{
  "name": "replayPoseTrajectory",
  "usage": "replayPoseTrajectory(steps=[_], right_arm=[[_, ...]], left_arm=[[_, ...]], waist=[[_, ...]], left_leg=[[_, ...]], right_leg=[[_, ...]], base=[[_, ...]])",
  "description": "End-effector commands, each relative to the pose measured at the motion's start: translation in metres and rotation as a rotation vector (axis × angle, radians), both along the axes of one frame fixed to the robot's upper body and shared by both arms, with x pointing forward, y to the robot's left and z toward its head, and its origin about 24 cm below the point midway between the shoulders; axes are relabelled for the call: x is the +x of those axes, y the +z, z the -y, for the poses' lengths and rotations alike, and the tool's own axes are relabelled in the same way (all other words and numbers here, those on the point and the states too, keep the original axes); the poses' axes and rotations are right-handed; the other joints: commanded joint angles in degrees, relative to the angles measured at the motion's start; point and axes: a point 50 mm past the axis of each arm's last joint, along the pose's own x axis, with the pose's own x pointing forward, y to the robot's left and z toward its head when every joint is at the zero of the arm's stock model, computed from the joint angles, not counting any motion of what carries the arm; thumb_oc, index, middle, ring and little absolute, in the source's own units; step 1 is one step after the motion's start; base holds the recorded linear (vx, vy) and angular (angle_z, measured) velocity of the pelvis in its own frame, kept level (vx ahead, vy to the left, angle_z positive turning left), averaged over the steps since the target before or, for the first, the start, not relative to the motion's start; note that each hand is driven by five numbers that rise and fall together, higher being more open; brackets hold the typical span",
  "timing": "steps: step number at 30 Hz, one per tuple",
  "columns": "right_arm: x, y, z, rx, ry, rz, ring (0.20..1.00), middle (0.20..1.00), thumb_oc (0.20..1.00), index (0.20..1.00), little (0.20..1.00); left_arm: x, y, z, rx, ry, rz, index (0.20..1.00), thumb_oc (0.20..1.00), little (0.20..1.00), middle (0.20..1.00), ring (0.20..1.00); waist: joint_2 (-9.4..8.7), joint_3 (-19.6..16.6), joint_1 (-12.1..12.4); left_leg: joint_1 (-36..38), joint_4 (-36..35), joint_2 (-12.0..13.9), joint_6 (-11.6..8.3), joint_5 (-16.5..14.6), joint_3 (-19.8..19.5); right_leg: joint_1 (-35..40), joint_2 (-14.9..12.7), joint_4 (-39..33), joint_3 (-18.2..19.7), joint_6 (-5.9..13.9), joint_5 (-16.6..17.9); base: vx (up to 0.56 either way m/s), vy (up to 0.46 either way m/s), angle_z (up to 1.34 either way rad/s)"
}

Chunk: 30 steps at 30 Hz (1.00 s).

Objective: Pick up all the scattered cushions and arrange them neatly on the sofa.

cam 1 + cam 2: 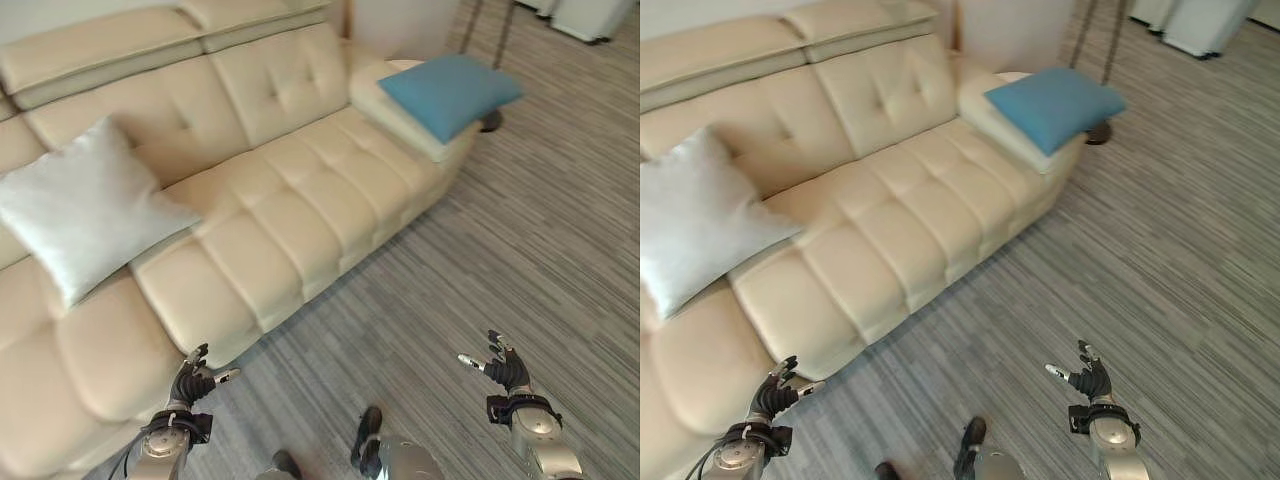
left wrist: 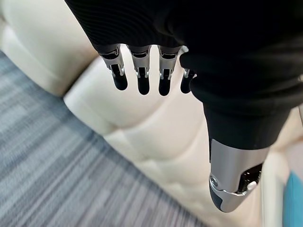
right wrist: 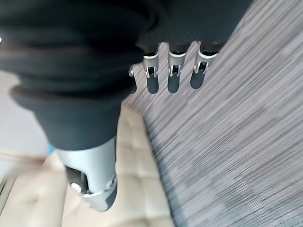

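Cream sofa (image 1: 300, 200) on striped grey carpet (image 1: 520, 250), holding both cushions. White cushion (image 1: 85, 205) propped tilted against the backrest toward the sofa's left end, lower corner touching the seat. Blue cushion (image 1: 450, 92) laid flat on the armrest (image 1: 400, 110) at the far right end, one corner jutting past its edge. Left hand (image 1: 195, 382) low by the sofa's front edge, fingers relaxed and apart, holding nothing. Right hand (image 1: 505, 368) over bare carpet, fingers likewise loosely spread, empty.
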Motion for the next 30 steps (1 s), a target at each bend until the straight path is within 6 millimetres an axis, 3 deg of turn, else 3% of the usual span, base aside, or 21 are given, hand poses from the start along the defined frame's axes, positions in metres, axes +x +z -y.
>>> replayPoseTrajectory(steps=[1,2,3,6,7,11,12,14,17,19,20,23,25,26,27,30], right_arm=[[0.008,0.02,0.018,-0.062,-0.002,0.082,1.0,1.0,1.0,1.0,1.0],[0.007,0.022,0.022,-0.074,-0.01,0.084,1.0,1.0,1.0,1.0,1.0],[0.006,0.022,0.023,-0.075,-0.013,0.08,1.0,1.0,1.0,1.0,1.0],[0.007,0.023,0.023,-0.087,-0.008,0.079,1.0,1.0,1.0,1.0,1.0],[0.007,0.023,0.023,-0.087,-0.008,0.079,1.0,1.0,1.0,1.0,1.0],[0.015,0.026,0.019,-0.109,0.023,0.087,1.0,1.0,1.0,1.0,1.0],[0.018,0.026,0.017,-0.112,0.038,0.091,1.0,1.0,1.0,1.0,1.0],[0.018,0.026,0.016,-0.11,0.036,0.09,1.0,1.0,1.0,1.0,1.0],[0.016,0.023,0.014,-0.098,0.034,0.08,1.0,1.0,1.0,1.0,1.0],[0.011,0.017,0.011,-0.081,0.046,0.058,1.0,1.0,1.0,1.0,1.0],[0.007,0.014,0.009,-0.077,0.053,0.042,1.0,1.0,1.0,1.0,1.0],[0.011,0.016,0.003,-0.06,0.077,0.056,1.0,1.0,1.0,1.0,1.0],[0.012,0.015,0.001,-0.048,0.082,0.055,1.0,1.0,1.0,1.0,1.0],[0.012,0.015,0.001,-0.048,0.082,0.055,1.0,1.0,1.0,1.0,1.0],[0.013,0.015,-0.001,-0.04,0.084,0.064,1.0,1.0,1.0,1.0,1.0],[0.015,0.016,-0.002,-0.035,0.083,0.07,1.0,1.0,1.0,1.0,1.0]], left_arm=[[0.014,0.018,0.006,0.025,-0.083,0.103,1.0,1.0,1.0,1.0,1.0],[0.019,0.018,0.012,0.017,-0.095,0.115,1.0,1.0,1.0,1.0,1.0],[0.02,0.02,0.014,0.014,-0.095,0.124,1.0,1.0,1.0,1.0,1.0],[0.019,0.018,0.017,0.011,-0.099,0.121,1.0,1.0,1.0,1.0,1.0],[0.019,0.018,0.017,0.011,-0.099,0.121,1.0,1.0,1.0,1.0,1.0],[0.018,0.018,0.018,0.005,-0.086,0.125,1.0,1.0,1.0,1.0,1.0],[0.018,0.017,0.018,0.003,-0.075,0.129,1.0,1.0,1.0,1.0,1.0],[0.018,0.017,0.017,0.008,-0.074,0.129,1.0,1.0,1.0,1.0,1.0],[0.016,0.018,0.013,0.024,-0.072,0.126,1.0,1.0,1.0,1.0,1.0],[0.011,0.016,0.01,0.032,-0.072,0.108,1.0,1.0,1.0,1.0,1.0],[0.009,0.016,0.006,0.044,-0.073,0.096,1.0,1.0,1.0,1.0,1.0],[0.012,0.02,0.0,0.076,-0.083,0.096,1.0,1.0,1.0,1.0,1.0],[0.012,0.022,-0.003,0.081,-0.074,0.1,1.0,1.0,1.0,1.0,1.0],[0.012,0.022,-0.003,0.08,-0.074,0.1,1.0,1.0,1.0,1.0,1.0],[0.011,0.022,-0.007,0.084,-0.054,0.101,1.0,1.0,1.0,1.0,1.0],[0.013,0.025,-0.006,0.073,-0.043,0.122,1.0,1.0,1.0,1.0,1.0]], waist=[[0.1,-0.5,-0.2],[-0.21,0.7,0.3],[-0.99,1.1,0.6],[-1.43,1.4,2.3],[-1.47,1.4,2.4],[0.05,1.5,5.7],[0.67,1.6,7.3],[1.04,1.1,8.4],[0.8,0.5,9.8],[0.12,-0.4,10.1],[-1.26,-1.2,10.2],[-2.96,-0.6,9.3],[-2.83,-0.6,8.7],[-2.67,-0.7,8.8],[-2.1,-0.8,8.5],[-0.51,-0.1,7.7]], left_leg=[[-4.2,13.5,1.6,-0.41,-4.8,-9.0],[-8.1,20.3,1.4,-0.96,-2.6,-13.4],[-11.0,21.4,-0.2,0.02,-2.0,-14.9],[-16.7,17.3,-4.8,0.55,-3.2,-19.9],[-16.5,17.2,-4.8,0.58,-3.2,-19.9],[-20.3,4.6,-8.7,-1.05,5.6,-26.5],[-21.4,0.2,-9.6,-1.31,8.0,-27.2],[-22.3,-2.6,-9.8,-1.18,9.3,-26.1],[-23.5,-1.8,-9.8,-0.58,11.0,-24.9],[-22.9,-0.9,-10.4,0.82,10.6,-25.5],[-22.7,0.5,-11.3,1.87,9.4,-25.5],[-21.5,2.6,-12.8,3.87,5.9,-25.5],[-20.0,2.9,-13.4,4.95,4.1,-25.9],[-20.1,2.8,-13.1,4.91,4.3,-25.9],[-18.0,2.3,-13.3,5.77,2.7,-25.8],[-13.1,0.4,-13.0,6.03,0.7,-27.0]], right_leg=[[3.8,-0.1,-3.4,5.7,4.45,-2.0],[5.7,0.9,-3.9,6.8,3.25,-2.9],[5.7,0.4,-3.8,7.1,2.48,-2.3],[7.4,0.8,-3.2,10.2,3.05,-3.2],[7.5,0.7,-3.1,10.3,3.08,-3.2],[10.9,3.8,-4.2,14.3,2.97,-4.0],[13.0,5.1,-5.1,16.2,2.81,-5.0],[15.0,5.9,-5.8,17.9,2.73,-6.0],[18.3,6.4,-5.9,19.9,2.65,-7.6],[19.8,5.8,-5.0,20.5,3.04,-8.9],[19.0,4.3,-1.5,19.9,4.44,-8.5],[14.4,2.4,10.2,20.7,9.17,-2.1],[11.4,1.8,16.8,20.9,10.33,1.4],[11.2,2.0,16.7,21.0,10.28,1.7],[9.3,1.7,20.7,19.9,10.92,4.4],[2.4,1.7,22.0,16.2,8.98,0.7]], base=[[0.16,-0.255,-0.65],[0.1,-0.234,-0.55],[0.16,-0.261,-0.6],[0.16,-0.042,-0.46],[0.16,0.001,-0.54],[0.27,0.006,-0.82],[0.35,0.016,-1.27],[0.38,0.043,-1.05],[0.39,0.086,-0.57],[0.48,0.142,-0.54],[0.52,0.175,-0.44],[0.34,0.139,-0.23],[0.21,0.097,-0.09],[0.26,0.107,0.2],[0.27,0.104,0.18],[0.33,0.119,0.08]])
